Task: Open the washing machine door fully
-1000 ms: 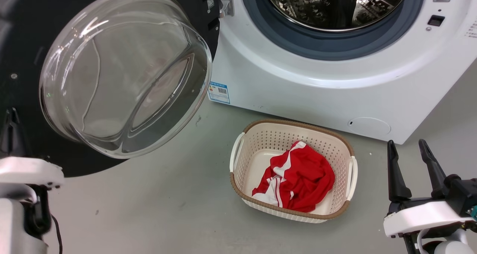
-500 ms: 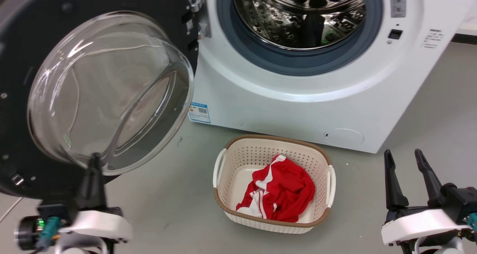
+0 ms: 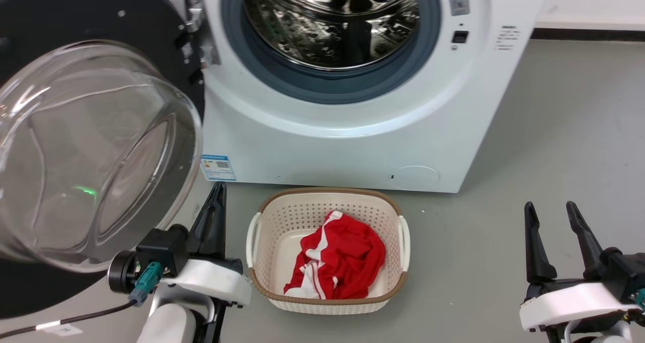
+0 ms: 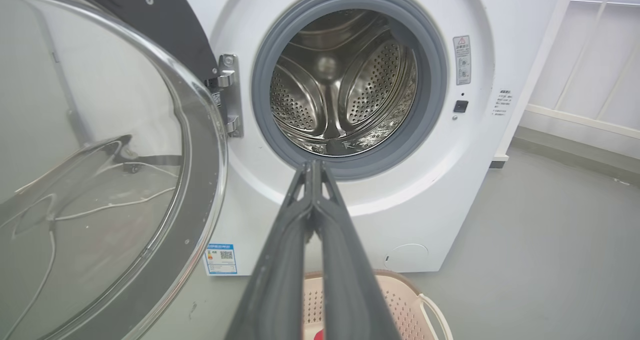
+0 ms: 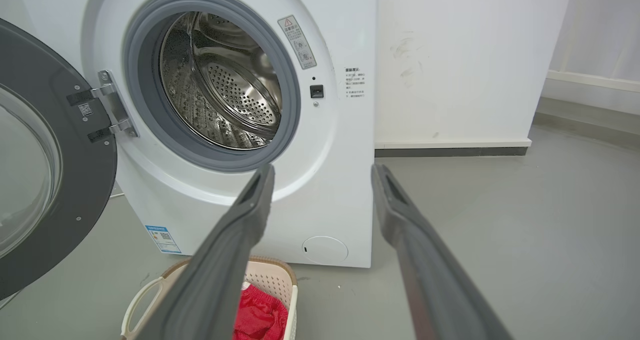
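Hanging wide on its left hinge, the washing machine door point(image 3: 90, 146) leaves the drum mouth clear.
One washing machine point(image 3: 327, 141), one door, and one basket point(image 3: 262, 282) holding one red garment point(image 3: 342, 252), likely set near for loading. Two grippers: the left gripper point(image 3: 219, 188) is pinched closed and empty near the door, and the right gripper point(image 3: 549, 205) is spread, idle.

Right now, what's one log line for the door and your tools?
washing machine door: wide open, drum exposed | left tool: shut, empty | right tool: open, empty | laundry basket: red garment inside
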Controlling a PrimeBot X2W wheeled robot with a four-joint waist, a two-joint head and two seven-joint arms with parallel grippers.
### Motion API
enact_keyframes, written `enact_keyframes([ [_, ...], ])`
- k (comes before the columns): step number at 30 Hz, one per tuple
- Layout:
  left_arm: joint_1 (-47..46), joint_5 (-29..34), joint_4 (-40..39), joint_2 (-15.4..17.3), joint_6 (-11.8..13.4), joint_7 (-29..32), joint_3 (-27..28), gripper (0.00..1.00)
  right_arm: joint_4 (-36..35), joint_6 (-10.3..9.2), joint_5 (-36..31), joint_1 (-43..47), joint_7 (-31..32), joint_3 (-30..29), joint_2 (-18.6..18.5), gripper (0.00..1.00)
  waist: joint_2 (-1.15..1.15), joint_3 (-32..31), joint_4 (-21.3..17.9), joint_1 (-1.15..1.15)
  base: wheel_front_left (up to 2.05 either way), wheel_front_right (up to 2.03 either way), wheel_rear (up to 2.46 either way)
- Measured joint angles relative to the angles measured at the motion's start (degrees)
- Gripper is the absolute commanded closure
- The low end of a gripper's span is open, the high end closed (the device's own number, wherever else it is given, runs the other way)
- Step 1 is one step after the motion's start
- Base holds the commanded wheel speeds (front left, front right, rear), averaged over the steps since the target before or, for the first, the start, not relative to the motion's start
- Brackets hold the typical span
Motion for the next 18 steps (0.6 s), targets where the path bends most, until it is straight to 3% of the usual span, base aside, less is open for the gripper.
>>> enact_keyframes([
  [7,-1.14,2.14,-0.19,-1.81,-0.68,-0.1,1.07,1.0,0.1,0.01,0.58,0.47,-0.1,-0.1,-0.01,0.0,0.0,-0.09,-3.15,0.0,0.0,0.0,0.0],
  [8,-1.1,2.44,-0.22,-2.01,-0.69,-0.1,1.3,0.87,0.15,0.01,0.62,0.47,-0.1,-0.08,-0.01,0.0,0.0,-0.07,-3.35,0.0,0.0,0.0,0.0],
  [10,-0.88,2.92,-0.21,-2.31,-0.7,-0.1,1.85,0.41,0.21,0.0,0.63,0.47,-0.15,0.04,-0.01,0.0,0.0,0.03,-3.53,0.0,0.0,0.0,0.0],
  [11,-0.69,3.07,-0.21,-2.41,-0.69,-0.1,2.16,0.0,0.27,0.01,0.64,0.47,-0.16,0.16,0.0,0.0,0.0,0.03,-3.56,0.0,0.0,0.0,0.0],
  [18,-0.23,4.57,-0.26,-3.41,-0.92,-0.16,3.69,0.0,0.42,0.01,0.64,0.46,-0.45,0.13,0.0,0.0,0.0,-0.08,-3.25,0.0,0.0,0.0,0.0],
])
